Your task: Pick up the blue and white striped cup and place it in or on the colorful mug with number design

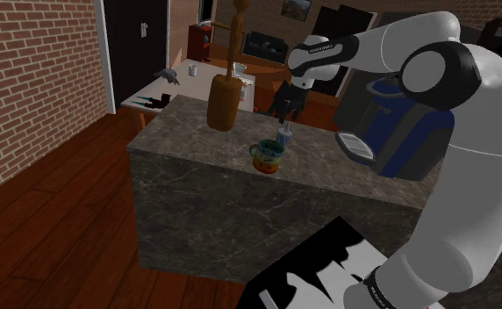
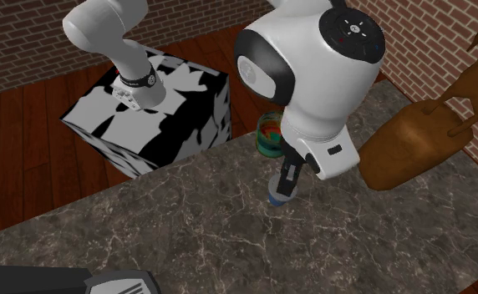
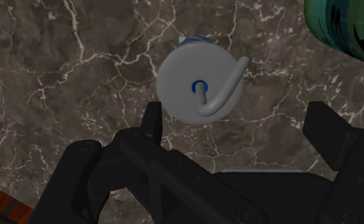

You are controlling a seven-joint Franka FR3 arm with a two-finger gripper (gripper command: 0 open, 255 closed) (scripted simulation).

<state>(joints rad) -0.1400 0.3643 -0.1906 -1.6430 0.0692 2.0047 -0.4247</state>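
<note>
We see the black two-finger gripper (image 3: 237, 121) spread open, holding nothing, over the white-grey blue-banded cup (image 3: 198, 86). The cup stands on end, long axis vertical, on the dark marble counter (image 3: 60, 76) near the multicoloured mug (image 3: 349, 25).

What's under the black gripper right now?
The white cup with blue stripes sits on the dark marbled counter, below the open black gripper and apart from its fingers. The patch of counter beneath the cup is covered.

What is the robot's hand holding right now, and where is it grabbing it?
Nothing is held. The black gripper is open above the small white cup with blue trim, and its fingers are not touching it.
</note>
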